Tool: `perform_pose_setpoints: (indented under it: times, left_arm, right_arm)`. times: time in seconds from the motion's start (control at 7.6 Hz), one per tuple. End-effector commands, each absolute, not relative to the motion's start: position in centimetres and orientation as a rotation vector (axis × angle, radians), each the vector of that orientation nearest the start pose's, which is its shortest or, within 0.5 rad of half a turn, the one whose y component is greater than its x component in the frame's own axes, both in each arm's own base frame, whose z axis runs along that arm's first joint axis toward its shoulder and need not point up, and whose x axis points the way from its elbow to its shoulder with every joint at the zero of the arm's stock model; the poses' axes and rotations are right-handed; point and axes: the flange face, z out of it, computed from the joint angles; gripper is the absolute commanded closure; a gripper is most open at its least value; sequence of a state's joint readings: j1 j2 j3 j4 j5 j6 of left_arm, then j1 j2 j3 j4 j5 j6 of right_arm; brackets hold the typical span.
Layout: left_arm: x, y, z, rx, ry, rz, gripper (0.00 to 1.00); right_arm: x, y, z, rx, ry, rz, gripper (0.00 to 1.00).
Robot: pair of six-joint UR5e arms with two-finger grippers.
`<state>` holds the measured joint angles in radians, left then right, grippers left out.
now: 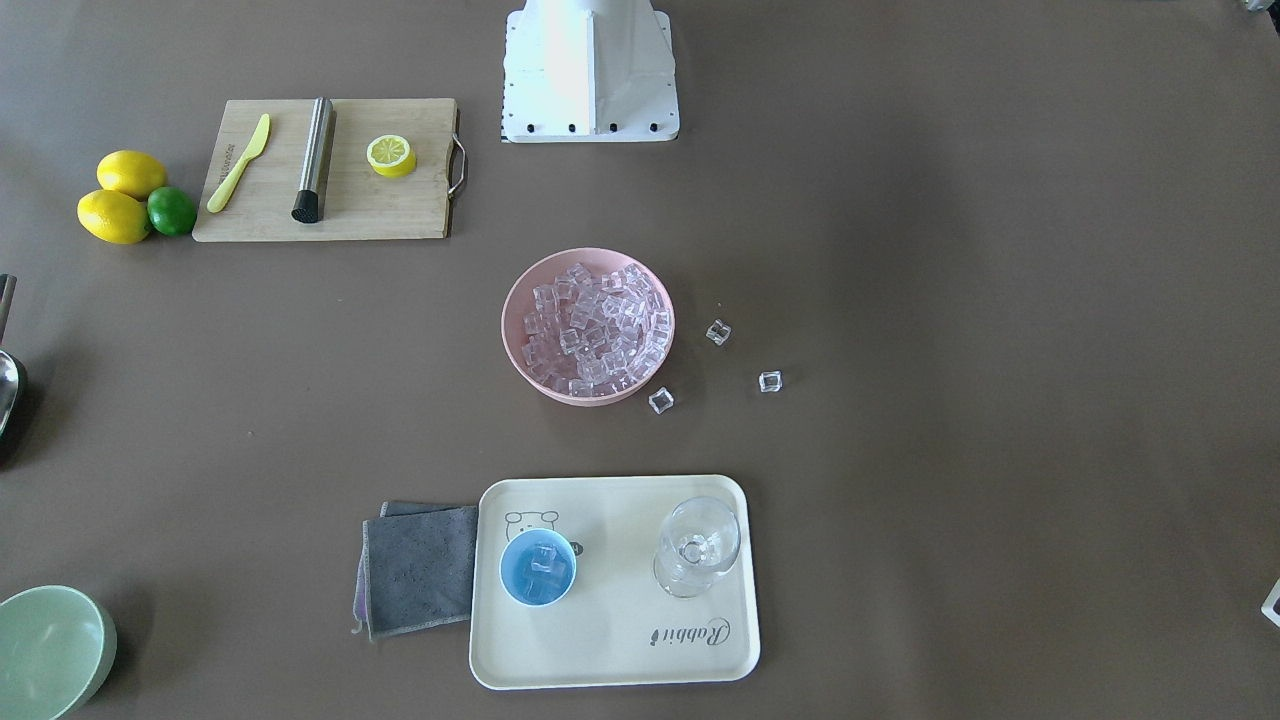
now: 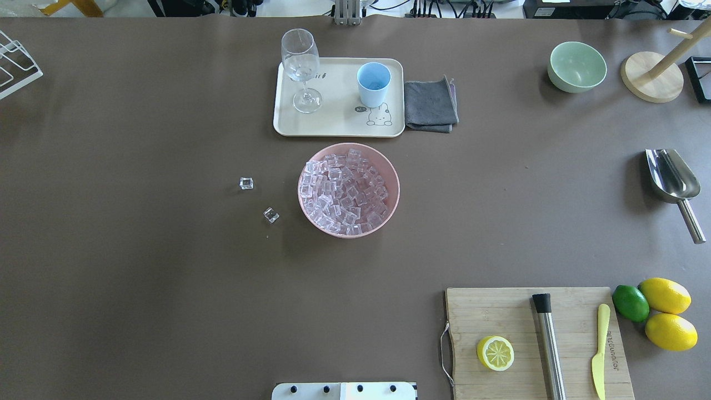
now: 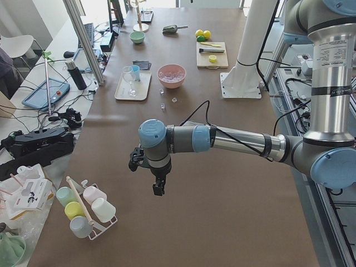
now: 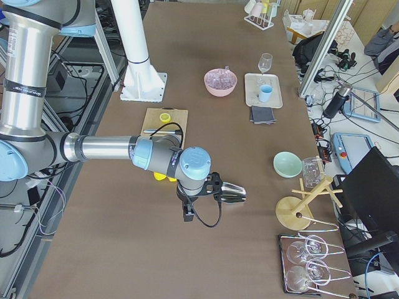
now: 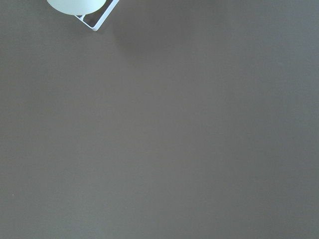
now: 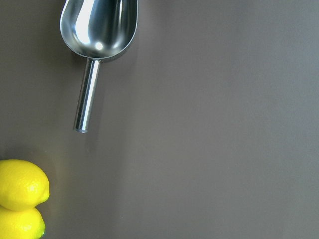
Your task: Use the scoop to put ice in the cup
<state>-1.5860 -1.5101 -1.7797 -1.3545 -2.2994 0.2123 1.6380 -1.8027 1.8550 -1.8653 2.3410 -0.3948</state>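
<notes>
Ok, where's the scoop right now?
In the overhead view the scoop lies on the table at the far right edge, on the robot's right side, between the green bowl and the lemons, with nothing holding it.

Brown table (image 2: 139, 305) carries tray (image 2: 333, 125), pink bowl (image 1: 590, 398), scoop (image 2: 672, 178), cutting board (image 2: 516, 316), lemons (image 2: 665, 295)
</notes>
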Motion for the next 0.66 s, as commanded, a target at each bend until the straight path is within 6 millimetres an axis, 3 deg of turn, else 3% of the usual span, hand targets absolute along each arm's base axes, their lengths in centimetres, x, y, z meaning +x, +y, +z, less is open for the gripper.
perform_pose_setpoints:
  times: [0.0, 0.53]
  left_arm:
    - [-7.40, -45.85, 60.74, 0.023, 0.731, 0.165, 0.01]
    - [-7.40, -45.94, 60.58, 0.028, 0.731, 0.168, 0.01]
  right_arm:
    - [9.13, -36.79, 64.72, -0.045, -0.800, -0.214, 0.00]
    - [10.05, -36.42, 65.06, -0.049, -0.804, -0.168, 0.00]
